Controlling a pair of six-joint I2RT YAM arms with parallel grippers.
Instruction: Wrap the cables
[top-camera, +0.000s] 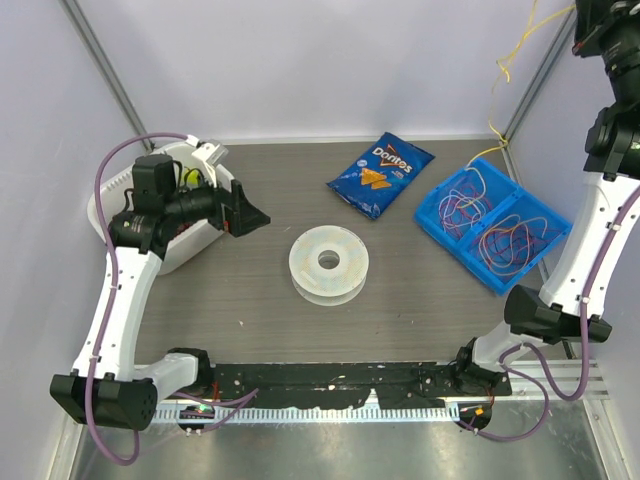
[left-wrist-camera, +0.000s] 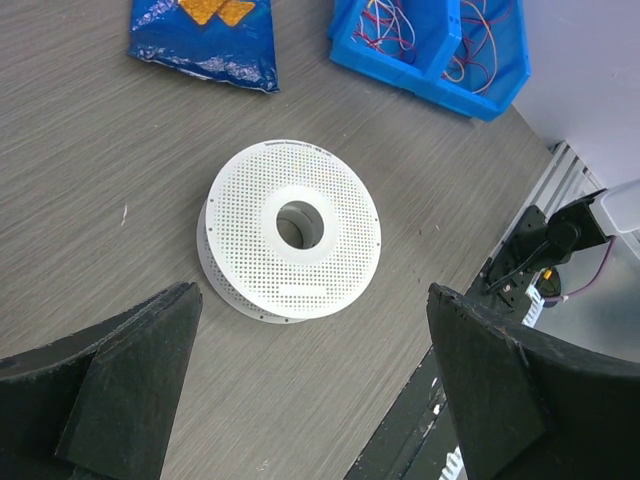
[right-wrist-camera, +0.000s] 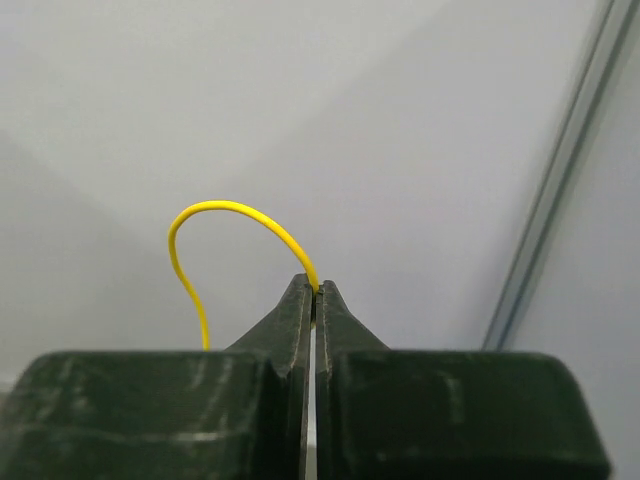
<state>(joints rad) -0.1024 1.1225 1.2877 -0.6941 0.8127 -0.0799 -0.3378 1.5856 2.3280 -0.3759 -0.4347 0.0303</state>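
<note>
Yellow cable (right-wrist-camera: 235, 206) within right gripper (right-wrist-camera: 314, 292)

Table (top-camera: 250, 320): grey wood-grain top, walled in on the left, far and right sides. A black strip (top-camera: 330, 378) speckled with white runs along my near edge.

Centre: white perforated spool (top-camera: 329, 263) lying flat, hub hole facing up, nothing touching it.

Beyond it, slightly to my right: blue chip bag (top-camera: 380, 174) lying flat, set on a diagonal, apart from the spool.

Right side: blue two-compartment tray (top-camera: 455, 250), turned at an angle to the table edges, near the bag with a gap of bare table between them.

Far left: white bin (top-camera: 190, 255) against the left wall, well apart from the spool.
</note>
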